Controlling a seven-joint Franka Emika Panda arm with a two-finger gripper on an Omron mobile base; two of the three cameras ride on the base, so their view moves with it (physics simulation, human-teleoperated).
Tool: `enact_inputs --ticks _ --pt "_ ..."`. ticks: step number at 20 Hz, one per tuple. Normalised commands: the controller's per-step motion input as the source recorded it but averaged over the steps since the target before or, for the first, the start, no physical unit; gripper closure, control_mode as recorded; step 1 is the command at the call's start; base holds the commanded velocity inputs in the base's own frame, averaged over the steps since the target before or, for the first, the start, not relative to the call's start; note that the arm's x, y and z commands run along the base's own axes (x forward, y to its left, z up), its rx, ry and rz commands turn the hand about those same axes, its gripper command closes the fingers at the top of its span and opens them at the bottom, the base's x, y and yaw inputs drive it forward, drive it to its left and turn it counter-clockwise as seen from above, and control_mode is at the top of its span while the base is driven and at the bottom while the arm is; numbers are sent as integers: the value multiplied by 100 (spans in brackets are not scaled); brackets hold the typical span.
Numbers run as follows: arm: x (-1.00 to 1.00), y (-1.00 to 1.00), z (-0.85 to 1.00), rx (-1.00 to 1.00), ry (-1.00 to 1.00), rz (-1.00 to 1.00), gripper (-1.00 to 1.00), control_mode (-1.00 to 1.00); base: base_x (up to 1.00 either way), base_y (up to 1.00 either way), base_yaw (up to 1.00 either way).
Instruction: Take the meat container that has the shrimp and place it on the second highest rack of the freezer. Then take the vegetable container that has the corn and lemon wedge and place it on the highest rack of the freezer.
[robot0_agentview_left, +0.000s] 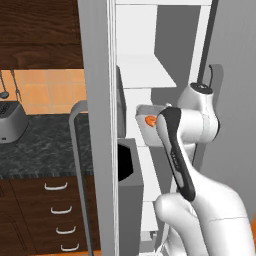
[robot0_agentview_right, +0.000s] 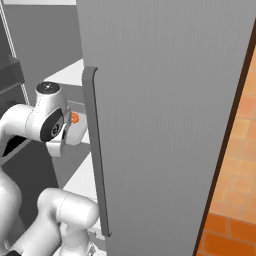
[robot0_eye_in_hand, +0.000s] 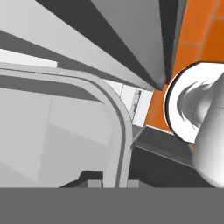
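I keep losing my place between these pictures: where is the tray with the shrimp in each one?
Left base view: tray just right of centre, at mid height.
Right base view: tray at left, at mid height.
Hand view: its grey rounded rim curves down the middle.
Shared landmark: the orange shrimp on it, in both base views.

I am working in a domestic kitchen, rendered rather than real. A tall grey freezer stands open before me, white shelves inside and a long grey handle on its door. To its left I see a dark speckled bench carrying a toaster, dark wood drawers with pale curved pulls beneath, dark wood cabinets above, and an orange tiled wall with utensils hanging on it.
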Motion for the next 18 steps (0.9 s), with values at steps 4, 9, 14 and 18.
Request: enact_inputs --ticks 4,9,14,18 --pt "82 0 -60 -3 0 2 100 -100 0 0 0" --pt "62 2 -66 -7 0 0 100 -100 0 0 0" --pt "83 0 -26 -1 -1 0 100 -100 0 0 0" --pt "100 1 -13 0 0 3 100 -100 0 0 0"
